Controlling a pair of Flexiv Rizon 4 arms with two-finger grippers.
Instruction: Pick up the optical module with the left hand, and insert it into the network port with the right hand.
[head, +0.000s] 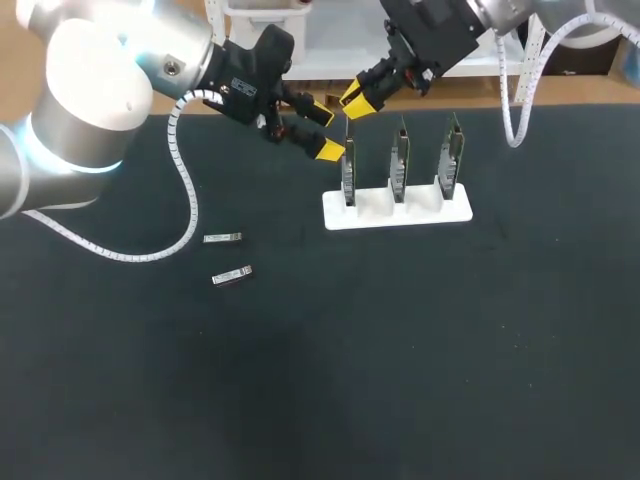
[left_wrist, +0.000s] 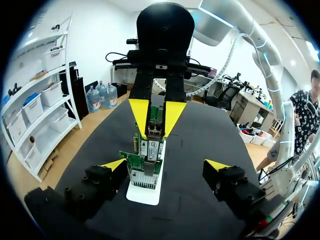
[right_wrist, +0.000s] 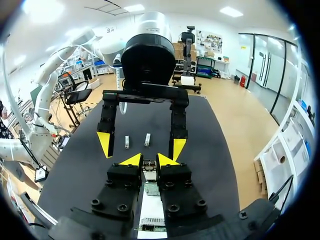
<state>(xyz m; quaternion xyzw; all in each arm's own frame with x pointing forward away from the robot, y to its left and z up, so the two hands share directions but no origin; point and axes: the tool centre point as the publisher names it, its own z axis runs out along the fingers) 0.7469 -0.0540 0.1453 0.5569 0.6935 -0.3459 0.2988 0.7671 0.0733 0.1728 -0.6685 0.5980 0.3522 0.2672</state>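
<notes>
Black table (head: 300, 380): right hand (right_wrist: 150, 161) pinches optical module (right_wrist: 149, 176) (left hand (left_wrist: 165, 164) agape).

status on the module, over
Left gripper open, empty, close alongside. Right gripper shut on optical module, at top of end card in rack. Two spare modules on table, out of the way.

A robotics lab bench: a black-topped table (head: 400, 350) bearing a white stand (head: 420, 212) of upright circuit cards (head: 400, 165).
</notes>
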